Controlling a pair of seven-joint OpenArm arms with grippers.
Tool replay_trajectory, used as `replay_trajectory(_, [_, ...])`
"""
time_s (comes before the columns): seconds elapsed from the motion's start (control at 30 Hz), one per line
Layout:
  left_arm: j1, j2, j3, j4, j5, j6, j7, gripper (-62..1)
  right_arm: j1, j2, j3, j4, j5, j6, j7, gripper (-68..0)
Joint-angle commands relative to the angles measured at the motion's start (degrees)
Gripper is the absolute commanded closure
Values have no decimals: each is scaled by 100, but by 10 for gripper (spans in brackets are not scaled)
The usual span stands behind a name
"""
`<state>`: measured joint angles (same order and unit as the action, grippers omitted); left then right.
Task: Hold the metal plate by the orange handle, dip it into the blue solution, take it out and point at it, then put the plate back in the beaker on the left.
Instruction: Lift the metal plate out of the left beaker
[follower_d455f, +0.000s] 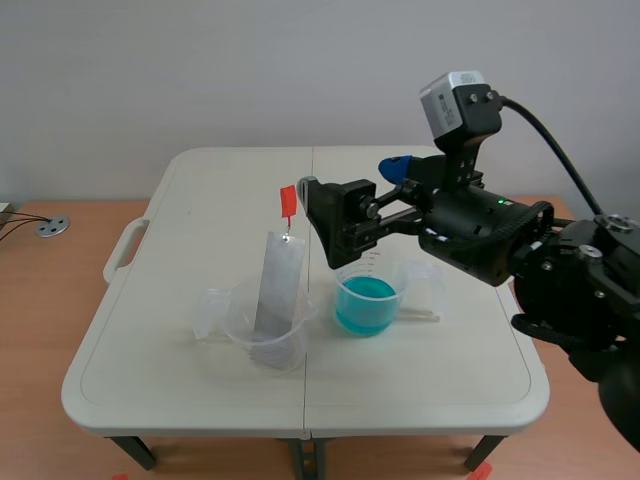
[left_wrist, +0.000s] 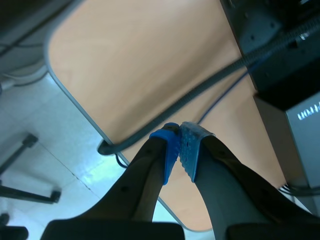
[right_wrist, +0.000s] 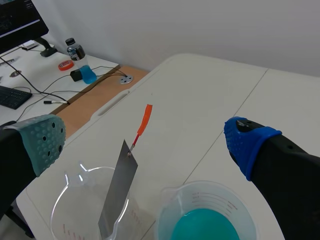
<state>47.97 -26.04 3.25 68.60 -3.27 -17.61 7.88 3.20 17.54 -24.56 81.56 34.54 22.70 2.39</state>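
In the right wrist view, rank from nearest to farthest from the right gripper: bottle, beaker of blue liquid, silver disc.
1. Beaker of blue liquid: just under the right gripper, between its open fingers.
2. Silver disc: ahead, on the wooden desk.
3. Bottle: farthest, on the white desk beyond.

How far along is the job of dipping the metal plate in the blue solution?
Nothing looks done: the grey metal plate with its orange handle stands in the clear plastic beaker on the left. In hand: the right gripper hovers open by the handle, holding nothing. Left: grasp, dip into the blue solution, point, return.
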Motion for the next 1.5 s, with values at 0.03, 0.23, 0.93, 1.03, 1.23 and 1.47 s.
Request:
replay_trajectory(0.03, [-247, -33, -4, 55, -31, -7, -57, -12, 341, -153, -118, -177, 61, -15, 44, -663])
replay_trajectory(0.23, [-815, -33, -4, 55, -31, -9, -57, -12, 734, -457, -374, -675, 61, -17, 24, -663])
replay_trajectory(0.93, [-1858, -31, -4, 55, -31, -9, -55, -12, 1635, -1257, -966, -2100, 63, -17, -210, -663])
replay_trajectory(1.03, [-1860, -33, -4, 55, -35, -9, -57, -12, 1663, -1305, -966, -2131, 63, -13, -282, -663])
replay_trajectory(1.23, [-1858, -33, -4, 55, -33, -9, -55, -12, 1692, -1342, -966, -2131, 175, 136, -575, -663])
replay_trajectory(1.47, [-1858, 2, -4, 55, -35, -7, -55, -12, 1692, -1340, -964, -2131, 195, 133, -551, -545])
